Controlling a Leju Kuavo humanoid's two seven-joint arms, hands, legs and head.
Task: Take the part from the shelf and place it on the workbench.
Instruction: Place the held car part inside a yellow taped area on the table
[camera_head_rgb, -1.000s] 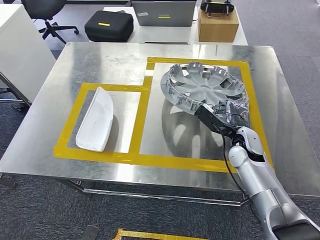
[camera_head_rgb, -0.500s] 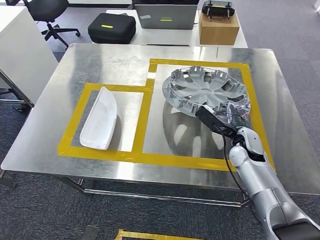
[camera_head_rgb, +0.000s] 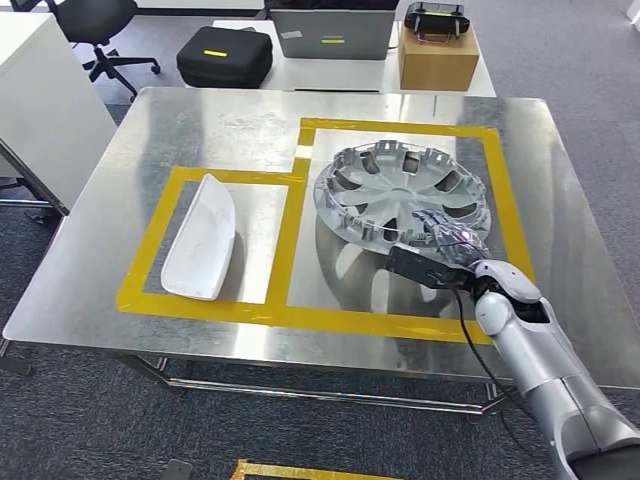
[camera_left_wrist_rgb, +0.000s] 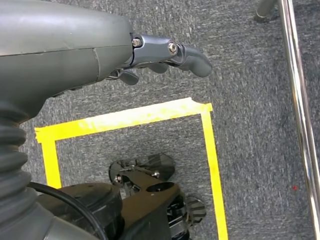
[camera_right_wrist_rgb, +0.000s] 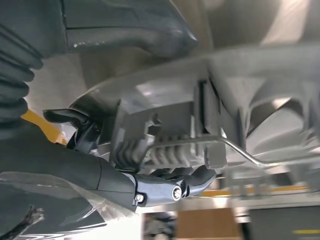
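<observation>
Head view shows you the right hand (camera_head_rgb: 451, 238) holding the hubcap (camera_head_rgb: 404, 192) rim near the tabletop (camera_head_rgb: 226, 120) right edge; left hand (camera_left_wrist_rgb: 166, 55) holds nothing. Release carefully: caught fingers (camera_right_wrist_rgb: 188, 182) could drag it.

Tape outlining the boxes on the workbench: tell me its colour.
Yellow. The tape frames two adjoining rectangles on the metal workbench, clearest in the head view.

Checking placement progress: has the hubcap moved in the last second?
Yes. The hubcap has tipped down flatter inside the yellow tape outline, held by the right hand.
</observation>
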